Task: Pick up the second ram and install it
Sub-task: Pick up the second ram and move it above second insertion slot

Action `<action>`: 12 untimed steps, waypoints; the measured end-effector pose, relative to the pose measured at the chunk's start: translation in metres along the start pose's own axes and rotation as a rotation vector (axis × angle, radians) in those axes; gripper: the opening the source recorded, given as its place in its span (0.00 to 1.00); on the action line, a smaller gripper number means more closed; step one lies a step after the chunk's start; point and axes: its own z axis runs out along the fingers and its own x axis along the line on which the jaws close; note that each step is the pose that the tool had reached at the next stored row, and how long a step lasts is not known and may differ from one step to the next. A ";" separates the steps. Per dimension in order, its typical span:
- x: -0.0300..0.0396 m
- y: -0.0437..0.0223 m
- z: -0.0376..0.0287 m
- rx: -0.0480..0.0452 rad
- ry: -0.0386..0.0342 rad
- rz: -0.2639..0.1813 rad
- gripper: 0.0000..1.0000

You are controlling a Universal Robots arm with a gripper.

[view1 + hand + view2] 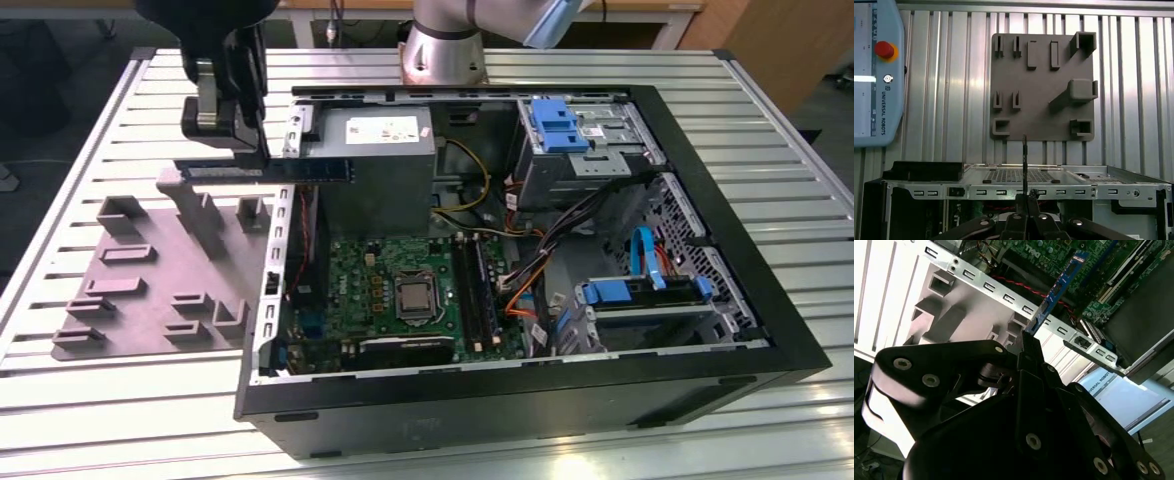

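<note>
The gripper (251, 158) hangs above the exterior view's left side of the open computer case (534, 405), and its two black fingers are pressed together on the memory stick (310, 170) near its middle. The stick is clear of every surface. It lies level and lengthwise in the air, with one end reaching towards the grey power supply (376, 150) in the back corner of the case. Its other end is over the edge of the grey tray (140, 295), near the tray's tallest upright block. The tray lies flat on the slatted metal table (120, 410), just beside the case wall. In the second wrist view the memory stick (1059, 290) runs out from the gripper (1029, 342) as a thin blue-green strip. It crosses over the perforated metal rim of the case, with the green motherboard (1104, 295) beyond it. In the first wrist view the memory stick (1024, 160) shows edge-on as a thin dark line rising from the gripper (1026, 199). It lines up over the case rim, and the tray (1044, 117) lies past it on the table. A pale blue control pendant (874, 100) with a red button (884, 49) lies beside the tray. In the exterior view the motherboard (360, 270) lies on the case floor. Its long dark slots (474, 290) sit beside the square processor socket (416, 298), well apart from the stick.
</note>
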 end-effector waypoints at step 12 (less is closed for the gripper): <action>-0.0001 -0.0219 -0.0019 -0.0080 0.0001 0.000 0.11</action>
